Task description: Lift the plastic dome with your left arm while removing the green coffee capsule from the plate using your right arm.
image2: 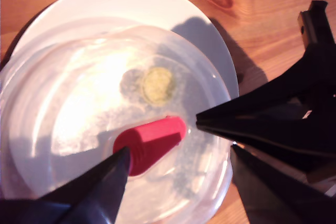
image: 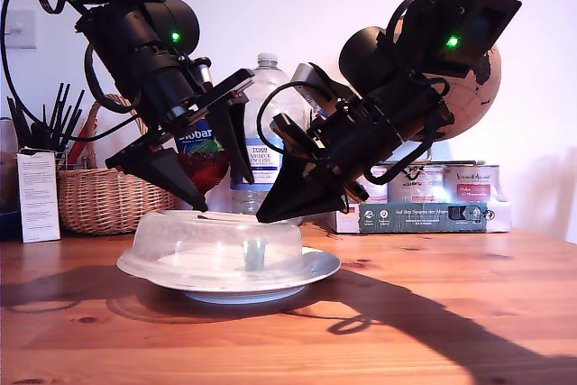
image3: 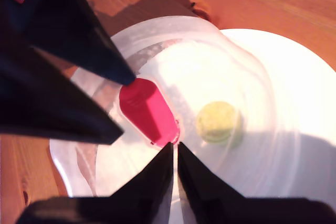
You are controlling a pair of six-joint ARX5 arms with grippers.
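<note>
Jaws of my first gripper [image2: 178, 163] gape around the red tab [image2: 150, 144]; my second gripper [image3: 175, 153] is pinched closed. The plastic dome [image: 216, 241] covers the green coffee capsule [image: 254, 254] on the plate [image: 311, 268], lower centre of the exterior view. Nothing lifted yet.

I see a warm knotty pine tabletop [image: 469, 313] under bright light, a plain white wall [image: 297, 6] behind, and a woven wicker basket [image: 104, 197] at nine o'clock.

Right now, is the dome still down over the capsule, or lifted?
Down. The plastic dome sits with its flared rim on the plate, and the green coffee capsule shows through it underneath, upright. Neither gripper has raised it.
</note>
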